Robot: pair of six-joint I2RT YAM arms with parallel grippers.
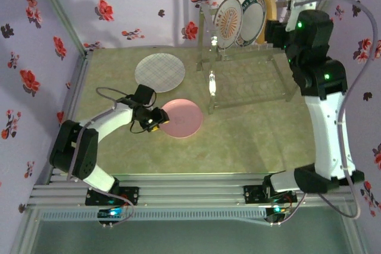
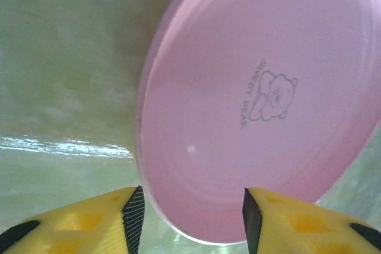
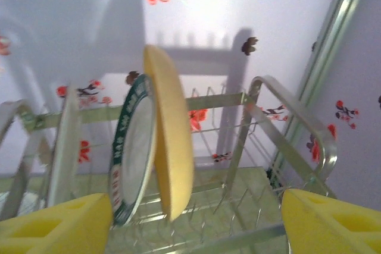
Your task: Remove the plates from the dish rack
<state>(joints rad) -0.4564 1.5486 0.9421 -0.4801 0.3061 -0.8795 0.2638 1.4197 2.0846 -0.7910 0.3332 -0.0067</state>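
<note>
Two plates out, pink plate [image 1: 181,118] and grid plate [image 1: 159,72] flat on desk [image 1: 113,69], three left standing in rack [image 1: 250,84]; left end effector [image 1: 156,122] apart at pink rim, right end effector [image 3: 196,215] apart by yellow plate [image 3: 172,147].

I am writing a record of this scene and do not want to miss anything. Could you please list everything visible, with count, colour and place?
sunburst plate: one, white with orange rays, standing in the rack, left end
green-rimmed plate: one, white with dark green rim, standing in the rack, middle
yellow plate: one, yellow, standing in the rack, right end
grid plate: one, white with grey grid, flat on the table, left of the rack
pink plate: one, pink, flat on the table, nearer than the grid plate
rack: one, chrome, far right of the table
table: one, pale green
walls: pale purple with flowers
left hand: yellow, open, at the pink plate's rim
right hand: yellow, open, facing the yellow plate
</note>
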